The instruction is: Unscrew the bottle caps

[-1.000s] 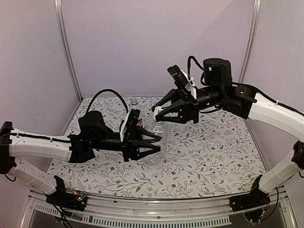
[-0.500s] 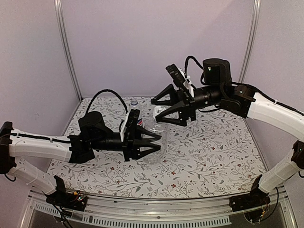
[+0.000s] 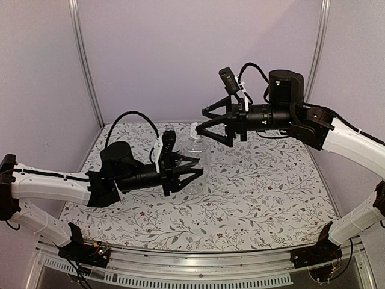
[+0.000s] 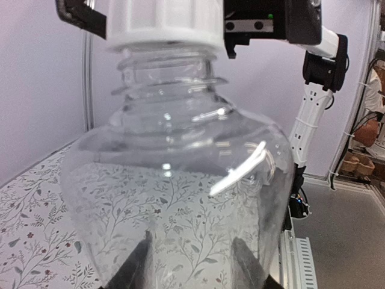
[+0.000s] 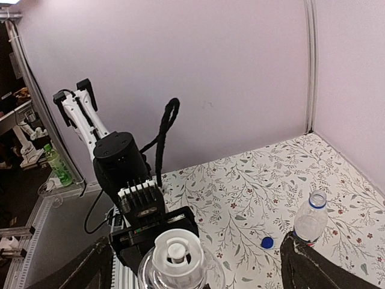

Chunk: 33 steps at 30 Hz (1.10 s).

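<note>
The left arm [image 3: 54, 186] reaches in low from the 8 o'clock corner, forearm almost level, wrist aimed toward 3 o'clock. The left gripper [image 3: 196, 166] is clamped narrow around the lower body of the clear bottle [image 4: 180, 198], holding it upright. Across the way, the right arm [image 3: 352, 141] climbs from the 4 o'clock corner, elbow carried high, forearm running level toward 9 o'clock. The right gripper [image 3: 201, 123] sits at 12 o'clock of the left one in the overhead view. Its jaws are spread wide, one finger [image 5: 90, 271] in each bottom corner of its wrist view, and they touch nothing.
</note>
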{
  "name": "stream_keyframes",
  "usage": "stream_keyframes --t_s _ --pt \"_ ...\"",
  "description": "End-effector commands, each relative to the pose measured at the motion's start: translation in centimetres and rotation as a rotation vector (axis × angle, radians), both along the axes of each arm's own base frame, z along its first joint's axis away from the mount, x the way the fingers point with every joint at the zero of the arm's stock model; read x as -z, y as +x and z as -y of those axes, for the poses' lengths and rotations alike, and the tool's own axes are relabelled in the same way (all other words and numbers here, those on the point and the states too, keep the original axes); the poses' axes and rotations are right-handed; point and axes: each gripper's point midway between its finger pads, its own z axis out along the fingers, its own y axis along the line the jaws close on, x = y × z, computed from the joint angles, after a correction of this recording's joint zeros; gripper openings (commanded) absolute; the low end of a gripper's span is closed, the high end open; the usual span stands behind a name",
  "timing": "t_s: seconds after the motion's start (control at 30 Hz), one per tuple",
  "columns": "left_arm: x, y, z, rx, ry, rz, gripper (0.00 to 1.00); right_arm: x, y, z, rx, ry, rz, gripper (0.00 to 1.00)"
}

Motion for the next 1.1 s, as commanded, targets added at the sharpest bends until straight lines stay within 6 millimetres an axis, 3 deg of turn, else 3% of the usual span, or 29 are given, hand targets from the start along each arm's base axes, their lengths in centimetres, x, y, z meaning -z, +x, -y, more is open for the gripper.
stream_keyframes --t_s 0.0,0.2,0.5,0.7,0.87,1.07 --pt "-0.2 2.2 -0.7 -0.152 -0.005 -0.004 0.37 -3.0 3.0 1.5 0.246 0.089 -0.038 0.95" --pt "-0.3 2.9 -0.7 -0.221 0.01 0.004 0.37 -2.1 4.5 0.6 0.346 0.052 -0.073 0.94" --pt "0.0 4.0 -1.3 -0.312 0.029 0.002 0.37 -0.3 4.2 -1.5 0.329 -0.001 -0.097 0.87" --pt "0.4 4.4 -1.4 -0.339 0.043 0.002 0.37 1.1 4.0 -2.6 0.307 -0.037 -0.112 0.78" --pt "0.6 4.4 -1.4 -0.343 0.047 0.002 0.37 1.5 3.8 -3.2 0.286 -0.052 -0.116 0.64" --pt "0.7 4.5 -1.4 -0.347 0.055 0.007 0.37 2.0 3.6 -3.7 0.269 -0.063 -0.122 0.57"
